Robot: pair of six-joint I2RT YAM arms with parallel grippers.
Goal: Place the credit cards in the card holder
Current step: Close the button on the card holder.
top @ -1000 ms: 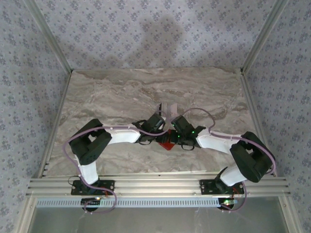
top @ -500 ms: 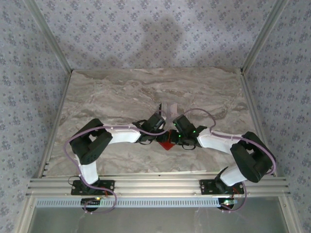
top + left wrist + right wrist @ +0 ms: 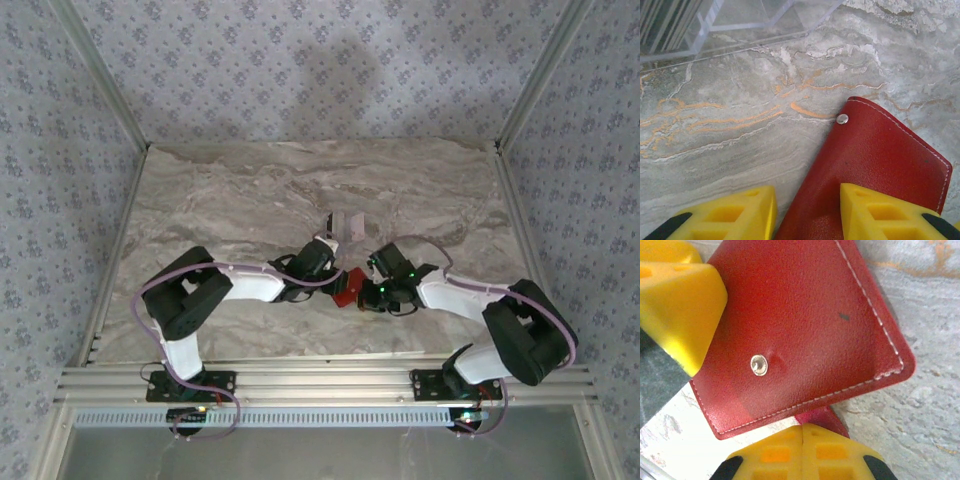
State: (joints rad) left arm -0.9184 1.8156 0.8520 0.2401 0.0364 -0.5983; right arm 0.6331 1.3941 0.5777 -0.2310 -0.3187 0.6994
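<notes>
Right gripper point(image 3: 802, 434) has slid nearer, pinched shut on the card holder point(image 3: 800, 315); left gripper point(image 3: 807, 195) straddles it, fingers apart.

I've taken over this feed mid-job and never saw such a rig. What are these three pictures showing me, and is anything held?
Two robot arms are bolted at the table's near edge, each ending in a yellow two-finger gripper. One picture looks down from above and behind them; the other two come from cameras on the wrists. On the marble table lie a red card holder and, farther back, what look like pale cards. The right gripper is shut and seems to pinch the card holder's lower flap. The left gripper is open, straddling the card holder's edge.
</notes>
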